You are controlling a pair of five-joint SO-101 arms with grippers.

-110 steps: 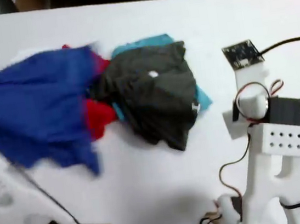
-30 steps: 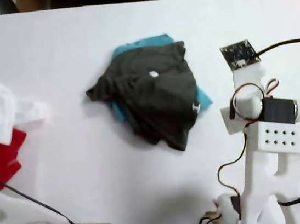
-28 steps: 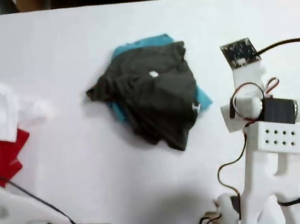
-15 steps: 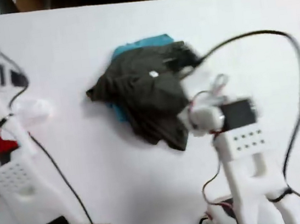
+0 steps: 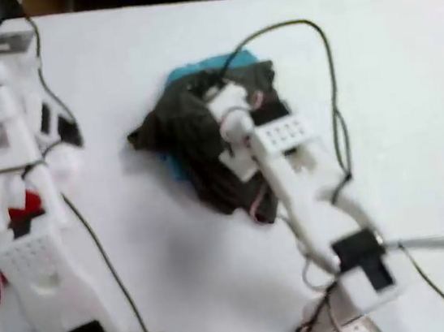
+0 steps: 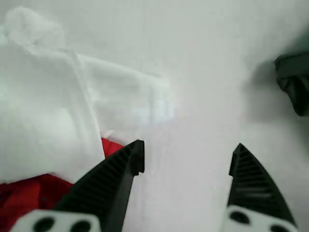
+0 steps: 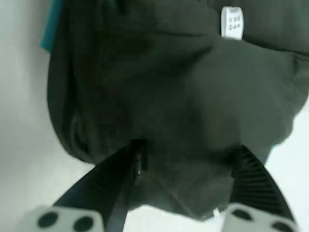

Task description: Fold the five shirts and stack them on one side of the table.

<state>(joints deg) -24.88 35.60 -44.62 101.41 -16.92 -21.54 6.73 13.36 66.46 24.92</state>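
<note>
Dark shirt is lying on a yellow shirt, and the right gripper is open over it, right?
Not quite. The shirt under the dark shirt is teal, not yellow: the high view shows the teal shirt peeking out at its edges. The right gripper is indeed open over the dark shirt.
</note>
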